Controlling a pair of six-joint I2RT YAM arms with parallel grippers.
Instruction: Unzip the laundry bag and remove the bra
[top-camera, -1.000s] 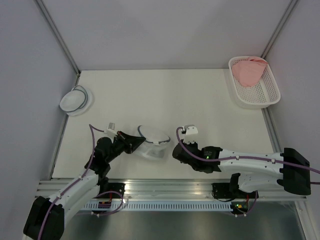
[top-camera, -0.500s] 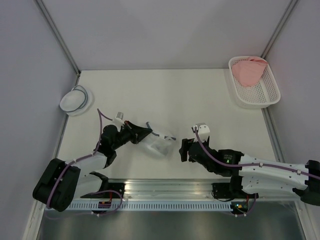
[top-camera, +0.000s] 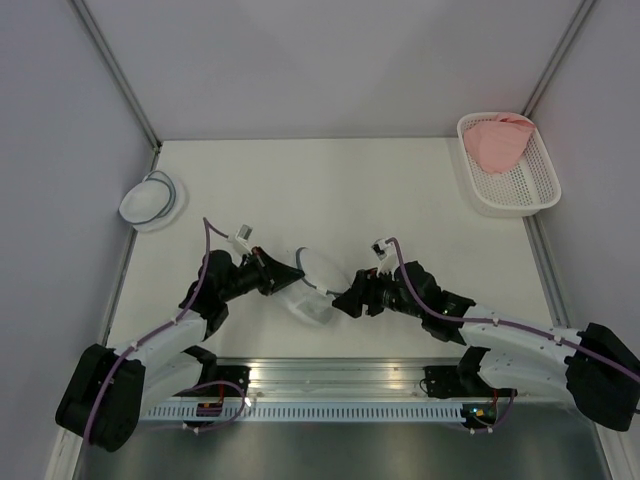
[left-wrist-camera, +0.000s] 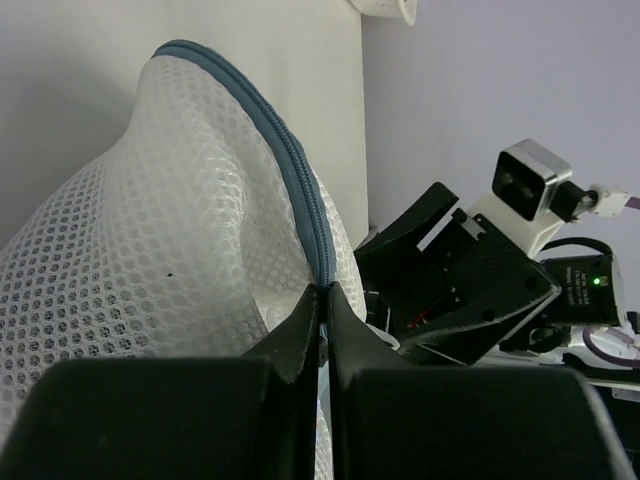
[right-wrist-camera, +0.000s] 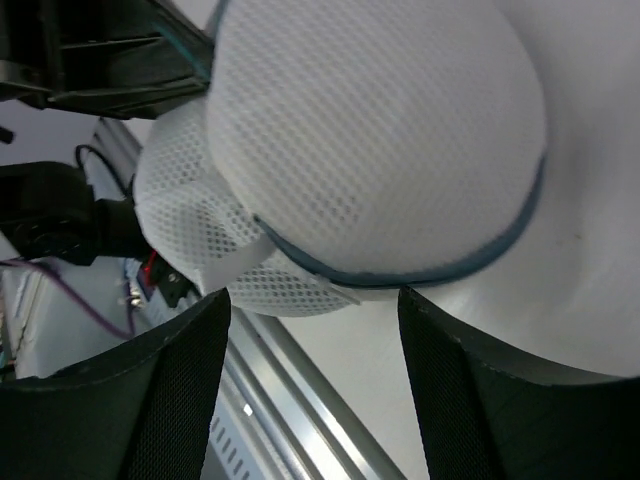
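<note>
Laundry bag (top-camera: 314, 287) lies between left gripper (top-camera: 288, 277), pinching its rim, and right gripper (top-camera: 343, 303).

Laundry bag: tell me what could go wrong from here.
1. The left gripper pinches only a thin stretch of the zipper rim of the laundry bag. A pull from the other side may slip the rim free.
2. The right gripper is open at the zipper rim, and no zipper pull shows clearly. Closing here may grab mesh instead of the slider.
</note>
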